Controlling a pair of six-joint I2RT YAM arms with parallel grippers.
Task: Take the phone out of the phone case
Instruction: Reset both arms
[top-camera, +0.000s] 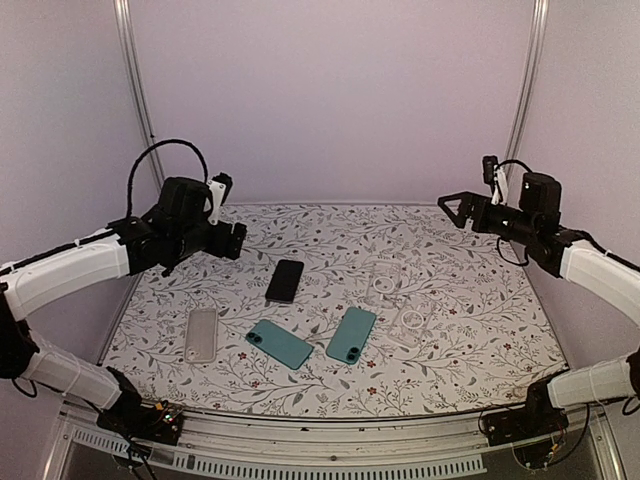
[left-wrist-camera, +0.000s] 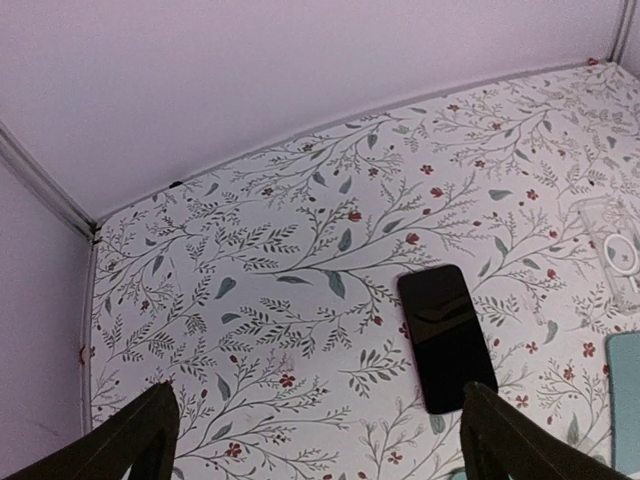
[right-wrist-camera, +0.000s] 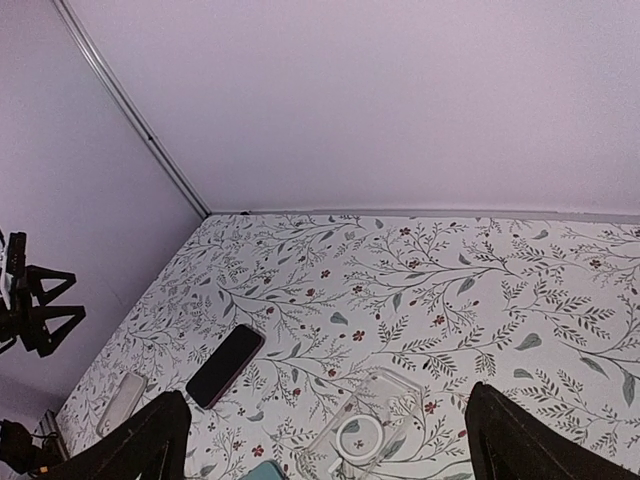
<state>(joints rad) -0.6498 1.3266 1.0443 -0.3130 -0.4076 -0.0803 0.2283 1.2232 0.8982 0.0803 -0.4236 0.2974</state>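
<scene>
both grippers spread wide and empty, phones flat on surface

see left gripper (top-camera: 237, 241) raised over the far-left part of the surface (top-camera: 470, 300), jaws wide apart, holding nothing. left wrist view shows just its two dark fingers (left-wrist-camera: 140, 435) at the bottom corners, well apart. see right gripper (top-camera: 452, 210) raised at the far right, also spread wide and not clamped on anything.

find black phone (top-camera: 285, 281) lying flat, screen up, bare, around mid-surface and slightly left of centre, well apart from both grippers. find far clear case (top-camera: 385, 282) to its right, see-through with a ring mark. find near clear case (top-camera: 408, 325) just nearer than that one; cannot tell if touching or overlapping.

find left teal phone (top-camera: 280, 344) and right teal phone (top-camera: 351, 335) side by side nearer the front edge, camera side up, angled toward each other; cannot tell whether cased. find frosted case (top-camera: 201, 334) at near left, apart from the rest.
</scene>
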